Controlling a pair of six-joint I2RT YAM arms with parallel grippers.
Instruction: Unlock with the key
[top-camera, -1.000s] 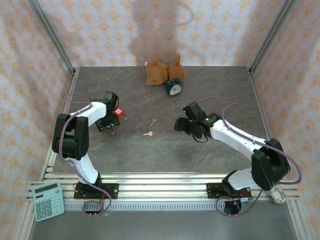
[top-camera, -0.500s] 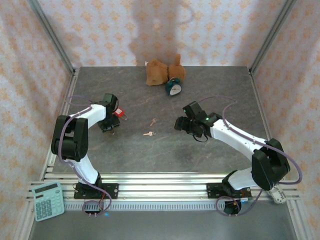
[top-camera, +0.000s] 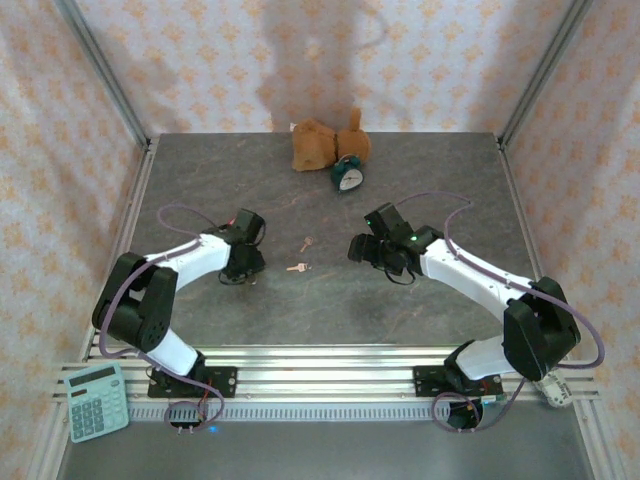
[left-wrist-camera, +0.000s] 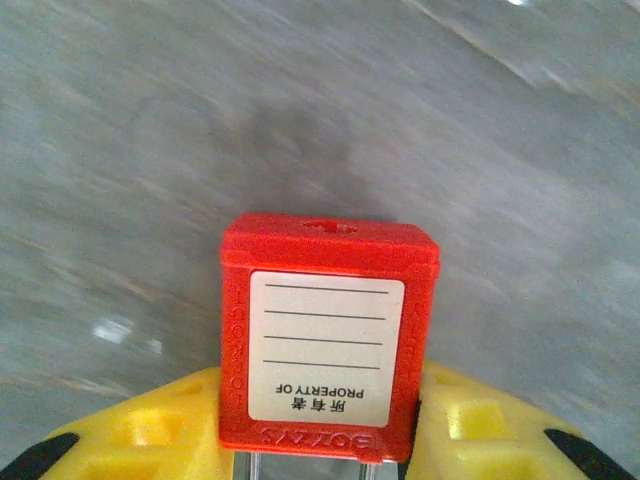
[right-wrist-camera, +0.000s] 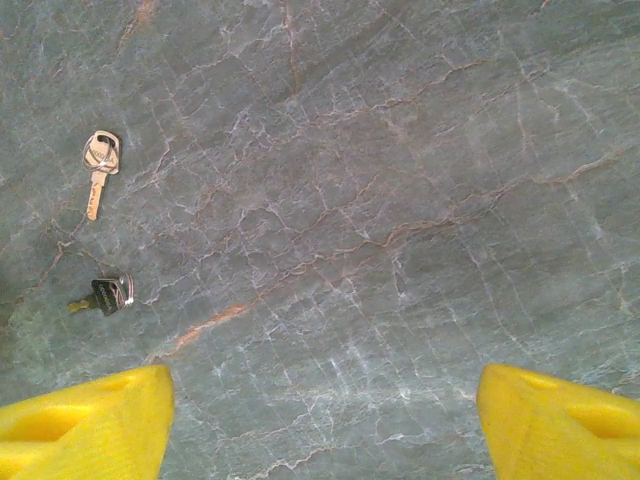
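A red padlock (left-wrist-camera: 328, 335) with a white "PROPERTY OF" label is clamped between the yellow fingers of my left gripper (left-wrist-camera: 320, 445), held right down at the table; its steel shackle points back toward the wrist. In the top view my left gripper (top-camera: 244, 260) sits left of two keys. A silver-headed key (top-camera: 307, 243) and a dark-headed key (top-camera: 295, 267) lie loose on the table. The right wrist view shows the silver-headed key (right-wrist-camera: 99, 165) and the dark-headed key (right-wrist-camera: 104, 296) at the left. My right gripper (top-camera: 362, 250) hovers open, right of the keys, nothing between its fingers (right-wrist-camera: 90, 425).
A brown plush toy (top-camera: 320, 143) and a small teal alarm clock (top-camera: 347, 176) sit at the back of the grey marbled table (top-camera: 400, 300). A calculator (top-camera: 96, 401) rests off the table's front left corner. Patterned walls enclose three sides.
My left arm has swung right toward the keys, carrying the red padlock off its earlier spot at the left. The right arm has stayed put.
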